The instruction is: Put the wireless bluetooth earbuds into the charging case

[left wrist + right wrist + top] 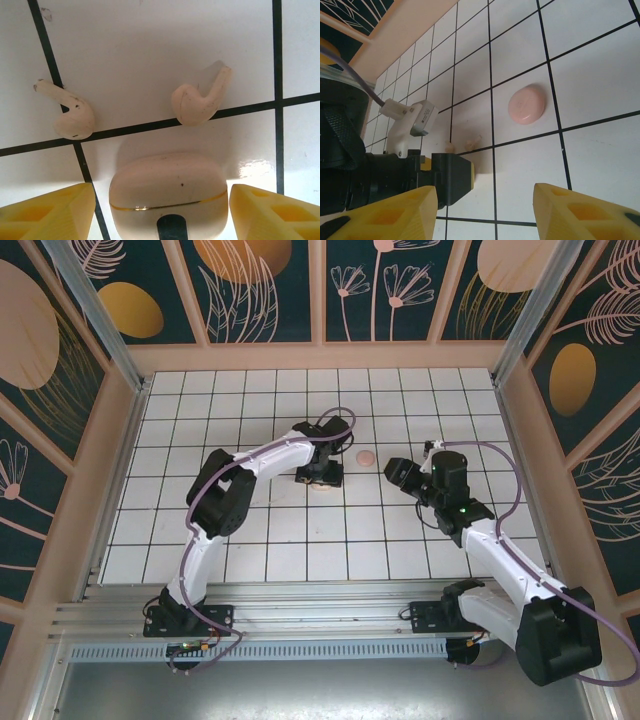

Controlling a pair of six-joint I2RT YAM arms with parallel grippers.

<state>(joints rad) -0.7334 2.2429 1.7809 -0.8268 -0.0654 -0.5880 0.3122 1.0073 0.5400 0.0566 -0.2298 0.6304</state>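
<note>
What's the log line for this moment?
left jaws: open astride beige charging case | right jaws: open, empty | earbuds: loose on tile | charging case: closed, untouched

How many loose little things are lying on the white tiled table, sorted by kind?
Pale earbuds: 2
Pink round disc: 1
Beige charging case with a dark centre: 1
Total: 4

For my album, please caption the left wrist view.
Open left hand flanks a beige charging case; two earbuds lie on white tiles beyond.
</note>
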